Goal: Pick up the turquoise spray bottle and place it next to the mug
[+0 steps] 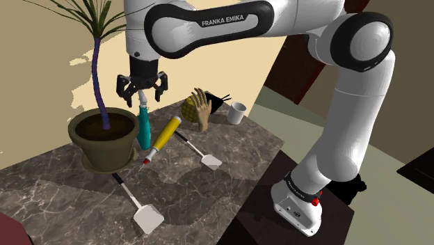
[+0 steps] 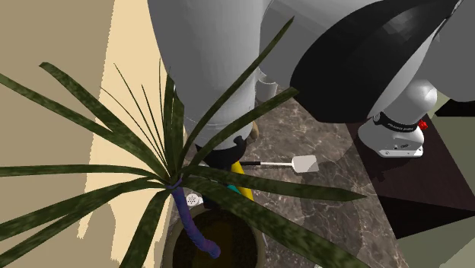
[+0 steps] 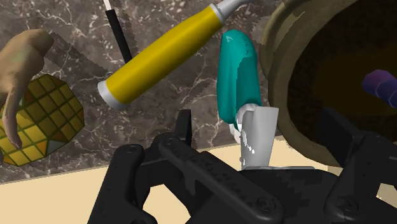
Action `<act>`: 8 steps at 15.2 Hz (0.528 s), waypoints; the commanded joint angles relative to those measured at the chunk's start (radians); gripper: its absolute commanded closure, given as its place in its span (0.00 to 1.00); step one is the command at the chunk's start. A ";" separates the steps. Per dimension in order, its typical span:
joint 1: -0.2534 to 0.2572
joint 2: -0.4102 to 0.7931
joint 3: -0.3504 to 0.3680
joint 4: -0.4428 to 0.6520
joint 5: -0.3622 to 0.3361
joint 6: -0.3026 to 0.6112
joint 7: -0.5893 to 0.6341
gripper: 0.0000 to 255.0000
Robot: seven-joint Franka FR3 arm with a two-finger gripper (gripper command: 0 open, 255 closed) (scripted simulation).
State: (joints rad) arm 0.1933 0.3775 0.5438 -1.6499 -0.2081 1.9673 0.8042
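Observation:
The turquoise spray bottle [image 1: 143,129] stands upright on the marble counter, close beside the plant pot [image 1: 104,136]. My gripper [image 1: 144,93] hangs open right over its white spray head, fingers spread to either side. In the wrist view the turquoise body [image 3: 236,73] and white head [image 3: 257,135] lie between the black fingers [image 3: 184,125], which do not touch them; the gripper [image 3: 259,130] holds nothing. The white mug [image 1: 238,113] stands at the far end of the counter, past a tan hand figure [image 1: 202,109]. A sliver of the bottle [image 2: 248,190] shows under the leaves.
A yellow tube-shaped bottle [image 1: 163,137] lies next to the spray bottle. A pineapple-like object [image 1: 189,109] sits by the hand figure. Two white spatulas [image 1: 147,218] [image 1: 211,161] lie on the counter. Palm leaves [image 2: 152,175] spread from the pot. The counter edge drops off toward the stand [image 1: 300,205].

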 commanded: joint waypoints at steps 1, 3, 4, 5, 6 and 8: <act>0.001 0.001 0.000 -0.001 -0.001 0.002 0.001 0.00; 0.001 0.001 0.000 -0.001 -0.001 0.002 0.001 0.00; 0.001 0.001 0.000 -0.001 -0.001 0.002 0.001 0.00; 0.001 0.001 0.000 -0.001 -0.001 0.002 0.001 0.00; 0.001 0.001 0.000 -0.001 -0.001 0.002 0.001 1.00; 0.001 0.001 0.000 -0.001 -0.001 0.002 0.001 1.00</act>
State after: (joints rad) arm 0.1938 0.3788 0.5436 -1.6503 -0.2089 1.9694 0.8049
